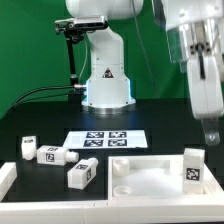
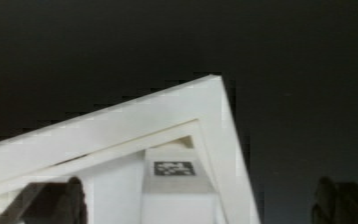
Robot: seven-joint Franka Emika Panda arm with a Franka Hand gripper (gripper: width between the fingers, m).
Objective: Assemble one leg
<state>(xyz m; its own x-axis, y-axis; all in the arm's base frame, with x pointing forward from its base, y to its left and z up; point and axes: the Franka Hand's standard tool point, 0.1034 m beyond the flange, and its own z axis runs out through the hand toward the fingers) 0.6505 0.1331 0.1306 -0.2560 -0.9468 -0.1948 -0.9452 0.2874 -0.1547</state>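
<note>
The arm comes down from the upper corner on the exterior view's right, its pale forearm hanging almost straight down above the table. The gripper [image 1: 209, 134] hangs clear above an upright leg [image 1: 193, 167], not touching it; only one dark fingertip shows there, but the jaws stand wide open, and nothing is seen in its hold.

That leg stands on its end at the edge of the big white panel [image 1: 140, 172] (a tag faces the camera). Three more tagged blocks [image 1: 50, 154] lie loose on the black table [image 1: 160, 125], well apart from the gripper, toward the exterior view's left. The marker board [image 1: 104, 139] lies flat behind them.

In the wrist view a white angled edge [image 2: 158, 115] fills the lower frame, with a small tag [image 2: 172, 168] beneath it and blurred dark fingertips [image 2: 51, 200] at the border.
</note>
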